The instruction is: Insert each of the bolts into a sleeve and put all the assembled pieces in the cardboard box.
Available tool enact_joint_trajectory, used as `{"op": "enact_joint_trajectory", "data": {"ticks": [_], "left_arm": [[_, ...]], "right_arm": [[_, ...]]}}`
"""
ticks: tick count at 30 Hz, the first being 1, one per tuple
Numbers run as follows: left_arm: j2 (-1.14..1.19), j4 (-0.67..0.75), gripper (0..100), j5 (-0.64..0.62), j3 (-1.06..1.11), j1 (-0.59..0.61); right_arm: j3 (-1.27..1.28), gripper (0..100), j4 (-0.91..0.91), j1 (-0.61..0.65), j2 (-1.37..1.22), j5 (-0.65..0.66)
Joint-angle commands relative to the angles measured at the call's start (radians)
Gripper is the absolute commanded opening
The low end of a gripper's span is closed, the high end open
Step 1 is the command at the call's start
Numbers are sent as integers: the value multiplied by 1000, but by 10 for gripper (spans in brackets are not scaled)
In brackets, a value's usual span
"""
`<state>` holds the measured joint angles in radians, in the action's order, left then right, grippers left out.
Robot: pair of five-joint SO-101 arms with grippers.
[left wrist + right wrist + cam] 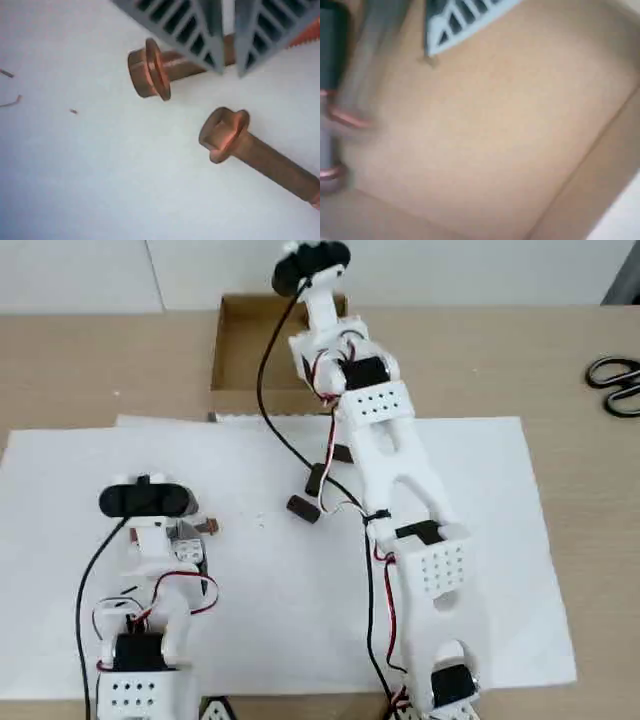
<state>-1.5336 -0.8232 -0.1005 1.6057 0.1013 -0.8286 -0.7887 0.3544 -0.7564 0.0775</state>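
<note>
The right gripper [390, 45], grip unreadable, seems to be boxing a grey-sleeved copper bolt [332, 130] in the brown cardboard box [510, 130]; the left gripper [229, 60], likewise unreadable, next needs a bare copper bolt [150, 70].

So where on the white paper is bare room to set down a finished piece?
Bare paper lies between the two arms, below the black sleeves, and along its left edge. Crowded around the bolts at the left claw.

Box [240, 350] behind sheet [260, 600]; 3 sleeves [303, 508] mid-sheet; 2 bolts [260, 155] on sheet, L side; scissors [615, 385] far R.
</note>
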Motion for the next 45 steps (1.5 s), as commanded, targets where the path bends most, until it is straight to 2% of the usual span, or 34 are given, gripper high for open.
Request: {"op": "enact_joint_trajectory", "data": {"ticks": [1,5,18,25,28,33,39,45], "left_arm": [[-11,21,6,6,-4,2],[-11,21,6,6,-4,2],[-11,21,6,6,-4,2],[-11,21,6,6,-4,2],[-11,21,6,6,-4,2],[-11,21,6,6,-4,2],[-11,21,6,5,-4,5],[-11,21,6,5,-4,6]], "right_arm": [[-51,220,-5,-2,24,9],[-71,220,-62,-5,38,9],[-127,219,-687,2,174,8],[-127,219,-877,-2,180,18],[-126,219,-888,-18,180,86],[-121,220,-891,-21,176,301],[-80,220,-889,-22,171,493],[20,219,-885,-22,171,603]]}}
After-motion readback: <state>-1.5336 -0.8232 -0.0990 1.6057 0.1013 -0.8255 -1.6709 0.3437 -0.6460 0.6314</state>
